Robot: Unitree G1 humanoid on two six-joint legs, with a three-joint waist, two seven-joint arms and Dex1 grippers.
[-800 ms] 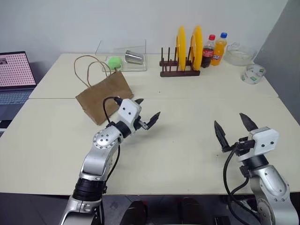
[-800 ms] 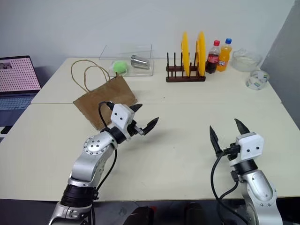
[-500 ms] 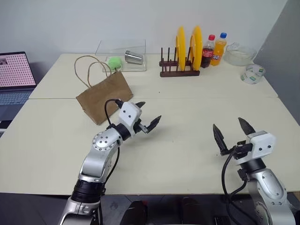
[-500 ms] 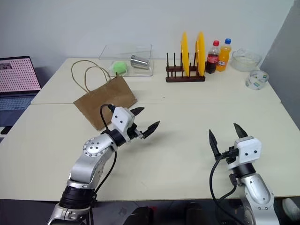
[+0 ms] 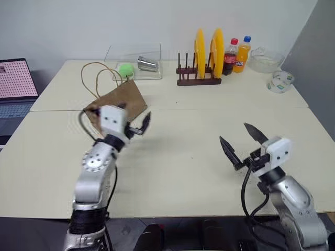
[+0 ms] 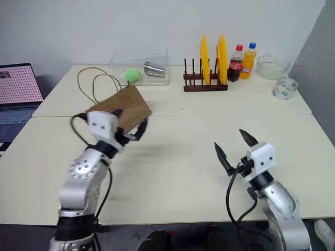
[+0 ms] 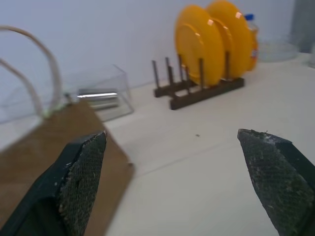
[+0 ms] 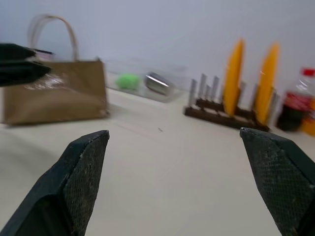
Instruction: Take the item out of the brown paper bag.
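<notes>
From the head views, the brown paper bag stands upright on the table, handles up. The left gripper hovers spread at its near corner; the right gripper hangs spread, well apart.

Left wrist: bag beneath one finger, yellow plates beyond.

Right wrist: bag far off. The item isn't visible.

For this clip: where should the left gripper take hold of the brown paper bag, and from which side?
Likely the looped cord handles at the top of the brown paper bag. The bag stands upright, and the loops stand clear of it. The open left gripper, at its near edge, could reach over.
</notes>
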